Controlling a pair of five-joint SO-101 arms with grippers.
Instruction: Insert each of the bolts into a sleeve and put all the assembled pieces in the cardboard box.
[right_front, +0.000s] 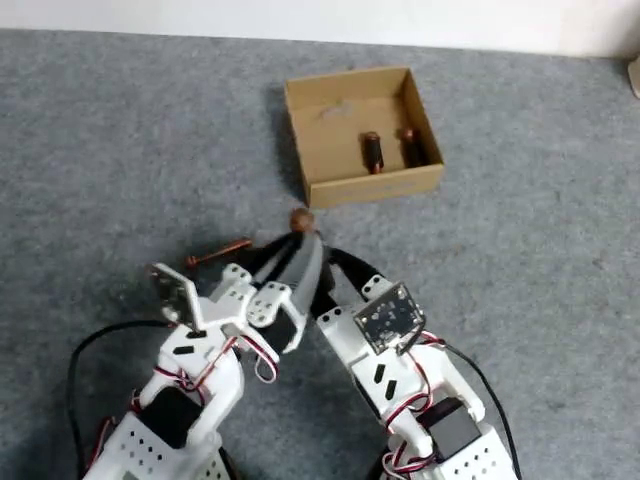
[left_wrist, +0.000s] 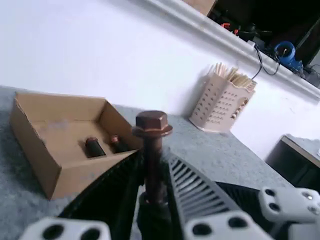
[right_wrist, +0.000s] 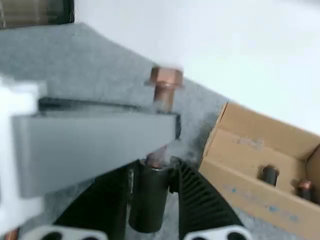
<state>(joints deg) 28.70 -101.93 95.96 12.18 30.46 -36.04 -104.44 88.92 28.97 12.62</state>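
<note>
A grey, carpet-like worktop (right_front: 120, 150) runs back to a white wall (left_wrist: 75, 45). The cardboard box (right_front: 380, 184) sits open on it towards the wall. Two assembled pieces (right_front: 372, 152) lie side by side on the box floor, close to its right-hand wall.

Just in front of the box's near wall, both arms meet. The left claw (left_wrist: 152, 165) is closed around a copper-coloured bolt (left_wrist: 152, 125), holding it upright with the hexagonal head on top, clear of the fingers. Directly under it, the right claw (right_wrist: 150, 175) is clamped on a dark sleeve (right_wrist: 147, 197), also upright. The bolt's lower end sits at the sleeve's mouth (how far in it goes cannot be told, since a grey finger (right_wrist: 95, 137) of the left claw crosses in front).

A second bolt (right_front: 218, 250) lies flat on the worktop, in front of the box and off to its left, near the left arm but not touching it.

Beyond the box, against the wall, stands a pale perforated holder (left_wrist: 222, 102) filled with thin sticks.
</note>
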